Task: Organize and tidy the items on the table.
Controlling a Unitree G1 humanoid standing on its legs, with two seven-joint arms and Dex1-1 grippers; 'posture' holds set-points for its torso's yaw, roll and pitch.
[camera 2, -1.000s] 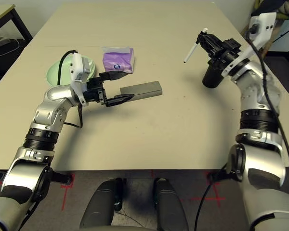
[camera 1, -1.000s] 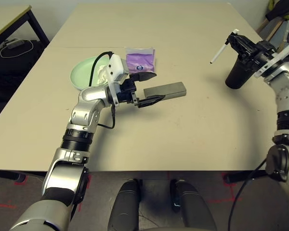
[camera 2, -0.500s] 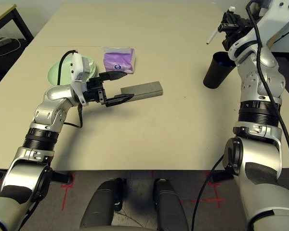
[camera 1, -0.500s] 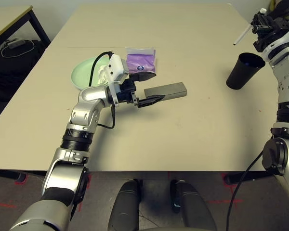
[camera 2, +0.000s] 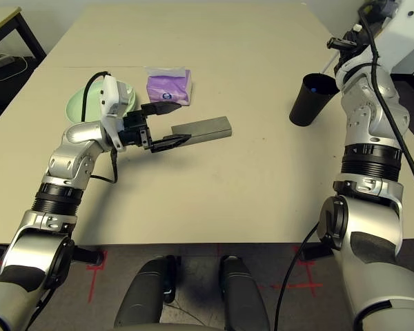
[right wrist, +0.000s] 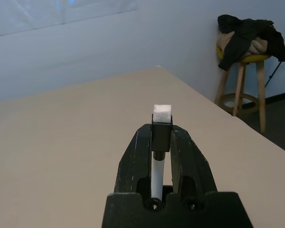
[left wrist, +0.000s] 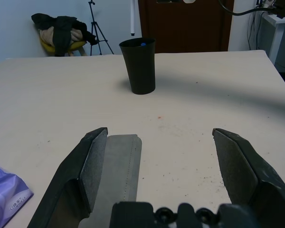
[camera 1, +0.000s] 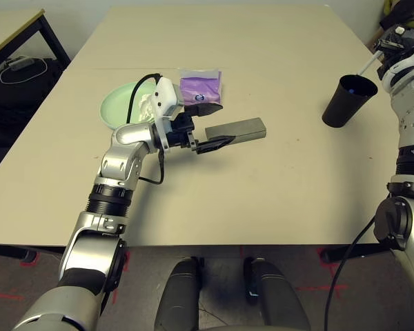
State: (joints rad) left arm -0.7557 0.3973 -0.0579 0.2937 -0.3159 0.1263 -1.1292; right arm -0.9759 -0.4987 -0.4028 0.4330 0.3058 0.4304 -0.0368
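My left gripper stands open well above the table, its fingertips at the near end of the grey glasses case; in the left wrist view the case lies beside one finger. Behind it are the purple tissue pack and a pale green plate holding crumpled white tissue. At the far right my right gripper is shut on a white pen, which slants down over the black cup. The right wrist view has the pen clamped between the fingers. Something blue shows inside the cup.
A smaller table with black legs and dark bags on the floor are at the far left. Past the table's right edge stand a stool with clothes and a tripod.
My right gripper carried the pen from the cup's left side up and over to its far right; the pen now slants down over the cup. The left arm has not moved.
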